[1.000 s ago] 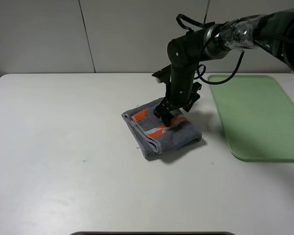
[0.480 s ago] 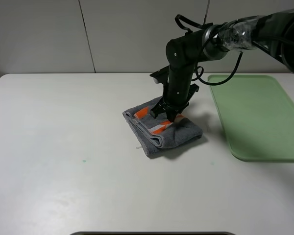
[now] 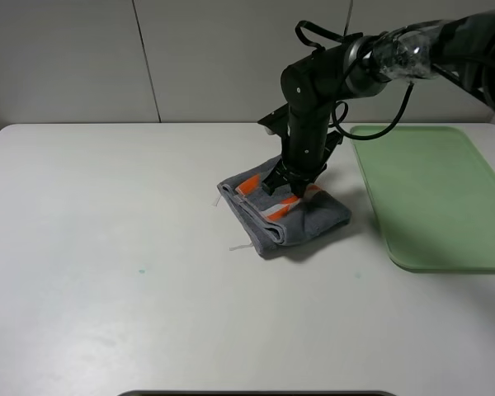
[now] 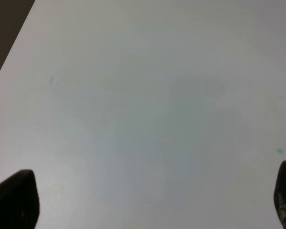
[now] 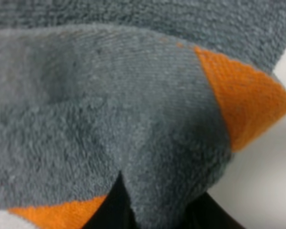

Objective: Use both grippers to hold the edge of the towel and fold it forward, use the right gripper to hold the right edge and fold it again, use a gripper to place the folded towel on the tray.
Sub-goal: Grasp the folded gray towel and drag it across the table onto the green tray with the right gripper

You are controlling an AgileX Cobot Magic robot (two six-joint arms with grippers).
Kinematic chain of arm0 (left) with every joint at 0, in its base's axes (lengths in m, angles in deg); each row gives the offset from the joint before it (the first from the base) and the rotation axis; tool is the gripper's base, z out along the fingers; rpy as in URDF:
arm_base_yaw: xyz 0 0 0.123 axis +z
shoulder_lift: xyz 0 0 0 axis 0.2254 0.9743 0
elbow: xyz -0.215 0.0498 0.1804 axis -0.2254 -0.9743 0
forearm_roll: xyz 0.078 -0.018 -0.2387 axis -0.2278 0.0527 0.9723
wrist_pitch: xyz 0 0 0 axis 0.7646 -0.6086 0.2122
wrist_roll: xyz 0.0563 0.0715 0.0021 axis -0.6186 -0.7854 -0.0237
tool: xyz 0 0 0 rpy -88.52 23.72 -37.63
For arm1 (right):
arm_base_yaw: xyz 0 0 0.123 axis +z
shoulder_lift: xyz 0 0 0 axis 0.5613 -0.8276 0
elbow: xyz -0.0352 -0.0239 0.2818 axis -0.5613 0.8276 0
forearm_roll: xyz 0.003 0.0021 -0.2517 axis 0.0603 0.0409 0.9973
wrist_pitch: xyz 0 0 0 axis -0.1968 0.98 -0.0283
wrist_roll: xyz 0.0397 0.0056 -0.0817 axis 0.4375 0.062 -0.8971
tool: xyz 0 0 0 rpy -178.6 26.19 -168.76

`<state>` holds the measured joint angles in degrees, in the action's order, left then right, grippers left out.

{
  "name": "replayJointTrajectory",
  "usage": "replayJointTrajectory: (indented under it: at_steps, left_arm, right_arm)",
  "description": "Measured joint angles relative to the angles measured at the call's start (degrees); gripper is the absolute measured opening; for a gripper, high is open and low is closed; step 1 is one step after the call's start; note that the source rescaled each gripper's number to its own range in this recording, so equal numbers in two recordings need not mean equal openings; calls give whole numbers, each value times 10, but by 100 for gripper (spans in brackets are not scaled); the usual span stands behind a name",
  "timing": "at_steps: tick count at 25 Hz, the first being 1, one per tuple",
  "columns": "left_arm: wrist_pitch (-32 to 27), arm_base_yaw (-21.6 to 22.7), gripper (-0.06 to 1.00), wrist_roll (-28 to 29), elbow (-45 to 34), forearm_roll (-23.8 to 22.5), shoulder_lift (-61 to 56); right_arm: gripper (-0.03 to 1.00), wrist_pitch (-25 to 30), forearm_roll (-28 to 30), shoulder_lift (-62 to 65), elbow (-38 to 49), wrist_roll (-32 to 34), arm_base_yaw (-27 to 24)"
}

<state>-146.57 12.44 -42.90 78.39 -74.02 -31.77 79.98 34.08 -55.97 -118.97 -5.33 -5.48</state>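
Note:
The towel (image 3: 307, 221) lies folded into a small thick bundle at mid-table, dark grey with orange-and-white patches on top. Its pale hem (image 3: 233, 204) shows along the left side. My right gripper (image 3: 287, 190) comes down from above and is shut on a pinch of the cloth at the bundle's top. The right wrist view is filled by grey terry towel (image 5: 100, 119), bunched between my right gripper (image 5: 157, 212). The pale green tray (image 3: 433, 198) lies just right of the towel. My left gripper (image 4: 150, 198) stands open over bare white table.
The white table (image 3: 107, 247) stretches wide to the left and front of the towel. A grey panelled wall stands behind it. The right arm's elbow and cables hang above the tray's back left corner. The left arm is outside the exterior high view.
My right gripper has closed on the towel's top layers. The bundle has shifted a little to the right, toward the tray. The left gripper has stayed as it was.

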Motion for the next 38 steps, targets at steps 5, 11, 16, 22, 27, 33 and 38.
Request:
replayJointTrajectory:
  at_steps: [5, 11, 16, 22, 27, 33, 38]
  left_arm:
    - [0, 0, 100, 0, 0, 0, 0]
    - [0, 0, 100, 0, 0, 0, 0]
    - [0, 0, 100, 0, 0, 0, 0]
    - [0, 0, 100, 0, 0, 0, 0]
    - [0, 0, 100, 0, 0, 0, 0]
    - [0, 0, 100, 0, 0, 0, 0]
    - [0, 0, 100, 0, 0, 0, 0]
  right_arm:
    - [17, 9, 30, 23, 0, 2, -13]
    - [17, 11, 31, 45, 0, 2, -61]
    - [17, 12, 35, 53, 0, 3, -109]
    - [16, 15, 35, 53, 0, 3, -172]
    - [16, 15, 35, 53, 0, 3, -223]
    - [16, 15, 27, 53, 0, 3, -286]
    - [16, 15, 16, 53, 0, 3, -323]
